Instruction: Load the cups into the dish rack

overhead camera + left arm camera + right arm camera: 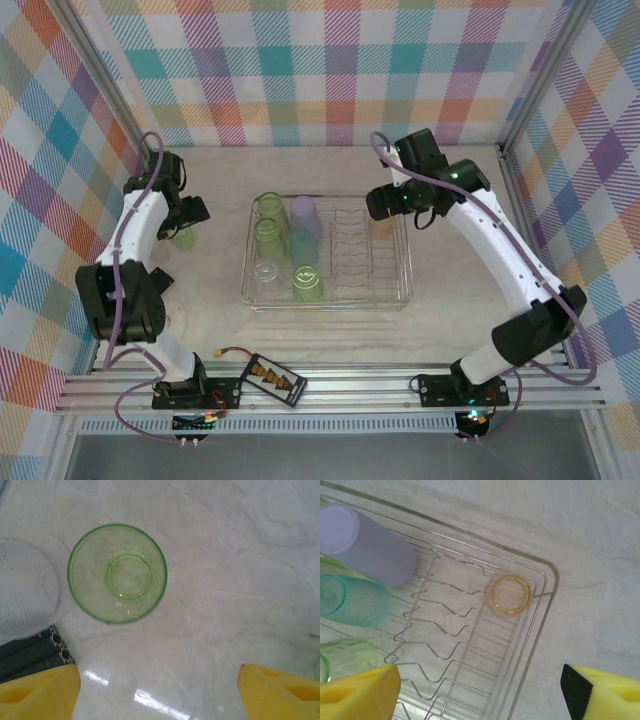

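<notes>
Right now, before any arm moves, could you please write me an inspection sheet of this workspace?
Surface: pale marbled table, no spill seen.
Job's things: rack holds a lilac cup, a teal cup and others in its left half, and an orange cup in its far right corner; a green cup and a clear cup stand outside on the table.
Clutter: black box on the near rail, small wire beside it.
Grippers: left gripper near the green cup, jaws open; right gripper above the rack's corner, jaws open.
Cables: purple cables along both arms.
Surroundings: checked walls.
</notes>
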`<state>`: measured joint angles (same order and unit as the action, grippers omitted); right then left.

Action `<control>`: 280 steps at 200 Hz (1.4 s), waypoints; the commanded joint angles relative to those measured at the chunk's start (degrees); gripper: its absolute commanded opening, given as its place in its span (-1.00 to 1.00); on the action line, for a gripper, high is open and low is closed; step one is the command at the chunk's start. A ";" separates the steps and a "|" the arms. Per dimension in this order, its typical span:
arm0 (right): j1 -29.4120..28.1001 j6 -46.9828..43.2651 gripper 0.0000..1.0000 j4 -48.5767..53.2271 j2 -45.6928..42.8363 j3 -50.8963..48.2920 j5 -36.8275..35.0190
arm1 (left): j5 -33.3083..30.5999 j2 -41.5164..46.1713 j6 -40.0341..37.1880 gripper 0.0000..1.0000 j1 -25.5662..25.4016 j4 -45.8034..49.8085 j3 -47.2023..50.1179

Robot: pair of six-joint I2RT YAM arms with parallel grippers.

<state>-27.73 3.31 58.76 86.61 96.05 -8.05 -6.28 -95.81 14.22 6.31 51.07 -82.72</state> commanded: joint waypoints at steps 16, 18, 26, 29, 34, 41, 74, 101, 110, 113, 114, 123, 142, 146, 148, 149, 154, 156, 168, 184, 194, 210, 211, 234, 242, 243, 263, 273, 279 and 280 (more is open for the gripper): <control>0.04 3.51 0.68 -5.97 -3.55 -4.07 2.42 | 7.51 -6.95 -3.98 0.42 1.60 0.44 -4.23; 0.04 3.60 0.68 -5.95 -3.55 -4.15 2.38 | 7.97 -7.29 -4.12 0.41 1.60 0.31 -4.32; 0.04 3.94 0.67 -5.71 -3.49 -4.67 2.08 | 9.71 -8.53 -4.37 0.37 1.52 -0.07 -4.95; 0.04 3.96 0.68 -5.61 -3.42 -4.79 2.26 | 9.94 -9.00 -4.42 0.36 1.52 -0.08 -5.18; 0.04 3.97 0.67 -5.24 -3.23 -4.82 2.62 | 10.13 -9.62 -4.31 0.36 1.44 -0.08 -5.63; 0.04 4.25 0.66 -4.51 -2.90 -4.70 3.24 | 9.88 -10.61 -4.29 0.36 1.50 0.01 -6.13; 0.04 6.13 0.63 -4.54 -3.69 -5.98 6.33 | 7.24 -13.85 -5.23 0.34 1.47 0.12 -9.03; 0.04 6.18 0.64 -5.15 -4.68 -6.63 6.65 | 5.46 -17.18 -5.25 0.31 1.45 1.46 -11.91; 0.04 6.03 0.63 -4.94 -4.75 -6.58 6.48 | 5.47 -18.27 -5.17 0.26 1.49 1.58 -12.64; 0.04 6.01 0.63 -4.85 -4.78 -6.51 6.42 | 5.49 -18.57 -5.17 0.25 1.46 1.58 -12.83; 0.04 6.01 0.63 -4.87 -4.78 -6.54 6.40 | 5.49 -18.68 -5.17 0.25 1.44 1.58 -12.91; 0.02 5.92 0.63 -4.80 -4.79 -6.54 6.29 | 5.34 -19.66 -5.10 0.20 1.48 1.66 -13.53; 0.04 5.92 0.63 -4.70 -4.87 -6.74 6.13 | 5.08 -21.73 -5.10 0.10 1.51 2.19 -14.82; 0.02 5.92 0.63 -4.63 -4.89 -6.80 6.06 | 5.14 -22.14 -5.16 0.06 1.49 2.27 -15.11; 0.03 5.92 0.63 -4.60 -4.88 -6.83 6.04 | 5.12 -22.27 -5.16 0.04 1.51 2.28 -15.22; 0.08 5.92 0.63 -4.61 -4.88 -6.84 6.03 | 5.13 -22.34 -5.16 0.03 1.51 2.28 -15.25; 0.04 5.96 0.63 -4.54 -4.92 -6.91 5.95 | 5.17 -22.56 -5.17 -0.06 1.51 2.28 -15.49; 0.04 5.91 0.63 -4.51 -4.95 -6.92 5.90 | 5.21 -22.73 -5.17 -0.10 1.52 2.32 -15.60; 0.04 6.11 0.62 -4.45 -5.20 -7.26 5.57 | 5.84 -23.18 -5.17 -0.48 1.46 2.28 -16.02; 0.04 6.30 0.62 -4.44 -5.73 -7.79 5.03 | 7.68 -23.09 -5.01 -0.99 1.51 2.04 -16.21; 0.04 6.48 0.63 -4.51 -6.16 -8.14 4.60 | 9.27 -22.33 -4.83 -1.00 1.49 1.61 -15.84; 0.04 6.93 0.63 -4.90 -7.07 -8.91 3.81 | 11.50 -19.89 -4.33 -1.00 1.24 0.99 -14.67; 0.08 6.95 0.63 -4.94 -7.16 -8.98 3.73 | 11.62 -19.65 -4.31 -1.00 1.20 0.93 -14.58; 0.06 8.19 0.63 -8.03 -10.02 -11.51 1.49 | 15.69 -12.80 -2.60 -1.00 0.81 -0.45 -11.65; 0.04 8.59 0.64 -9.43 -11.44 -12.68 0.55 | 18.08 -9.45 -1.40 -1.00 0.88 -1.51 -10.32; 0.04 8.57 0.64 -9.57 -11.63 -12.84 0.39 | 18.42 -9.03 -1.22 -1.00 0.89 -1.68 -10.12; 0.25 9.94 0.68 -9.77 -13.89 -13.50 -2.28 | 27.54 0.74 5.52 -1.00 0.88 -7.12 -5.60; 1.00 10.97 0.72 -7.78 -13.89 -12.20 -2.86 | 32.13 5.68 10.61 -1.00 0.86 -12.06 -3.16; 1.80 11.77 0.73 -6.55 -13.49 -10.92 -2.34 | 34.76 8.31 14.55 -1.00 0.82 -15.52 -1.74; 1.98 11.92 0.73 -6.29 -13.40 -10.72 -2.20 | 35.20 8.73 15.11 -1.00 0.77 -16.16 -1.61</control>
<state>-27.38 11.88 51.90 74.15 82.81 -8.03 15.00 -99.46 16.67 7.53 46.70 -87.79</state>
